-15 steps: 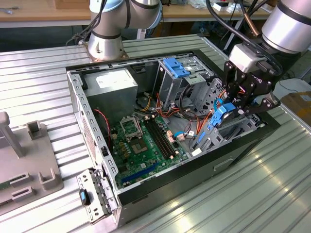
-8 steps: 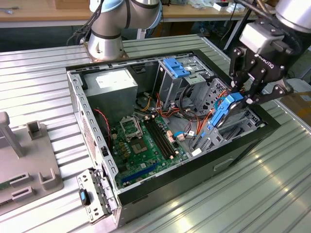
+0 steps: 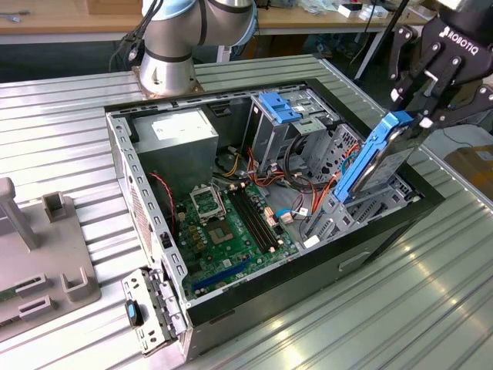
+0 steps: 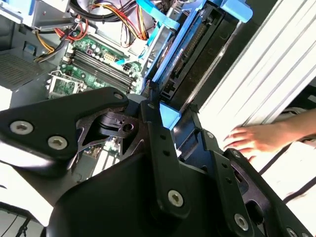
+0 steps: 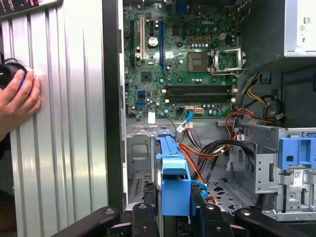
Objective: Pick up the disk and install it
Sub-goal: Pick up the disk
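The disk (image 3: 376,158), a grey drive in a bright blue carrier frame, stands on edge and tilted over the right end of the open computer case (image 3: 123,154). My gripper (image 3: 412,119) is shut on its upper end. Its lower end reaches the metal drive cage (image 3: 331,220); I cannot tell whether it has entered a bay. In both wrist views the black fingers clamp the blue carrier: the disk (image 4: 190,49) runs away from the gripper (image 4: 165,116) towards the case, and the disk (image 5: 173,168) hangs down from the gripper (image 5: 174,210) towards the cage floor.
A fixed blue bracket (image 3: 279,106) tops the second cage at the back. Motherboard (image 3: 231,223), red and orange cables (image 3: 308,173) and power supply (image 3: 181,131) fill the case. A person's hand (image 4: 256,138) rests on the ribbed table (image 3: 431,293) beside the case. A grey fixture (image 3: 38,247) stands at the exterior view's left.
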Available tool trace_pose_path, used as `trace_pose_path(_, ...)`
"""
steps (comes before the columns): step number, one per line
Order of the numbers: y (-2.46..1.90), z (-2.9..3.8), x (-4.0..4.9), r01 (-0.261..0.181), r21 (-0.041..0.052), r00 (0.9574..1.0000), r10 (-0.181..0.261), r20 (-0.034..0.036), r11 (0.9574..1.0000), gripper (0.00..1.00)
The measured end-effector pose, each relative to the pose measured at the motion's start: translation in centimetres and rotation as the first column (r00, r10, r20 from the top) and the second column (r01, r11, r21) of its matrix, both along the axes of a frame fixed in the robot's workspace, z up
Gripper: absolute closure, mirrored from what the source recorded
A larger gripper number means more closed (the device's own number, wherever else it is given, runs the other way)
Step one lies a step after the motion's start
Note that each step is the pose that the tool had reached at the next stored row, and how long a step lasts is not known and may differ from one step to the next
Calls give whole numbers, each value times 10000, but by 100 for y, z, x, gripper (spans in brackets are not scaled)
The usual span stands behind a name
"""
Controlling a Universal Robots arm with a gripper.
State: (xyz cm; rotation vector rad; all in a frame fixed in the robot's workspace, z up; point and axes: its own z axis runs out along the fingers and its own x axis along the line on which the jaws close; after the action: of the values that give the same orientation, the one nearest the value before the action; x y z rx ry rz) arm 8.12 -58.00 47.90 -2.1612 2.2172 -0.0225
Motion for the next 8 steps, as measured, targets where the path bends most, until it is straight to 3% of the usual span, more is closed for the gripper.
trace_pose_path(7, 0, 312, 0, 0, 2, 10000, 0, 34, 10000, 64)
trace_pose_path(8, 0, 402, 0, 0, 0, 10000, 0, 46, 10000, 64)
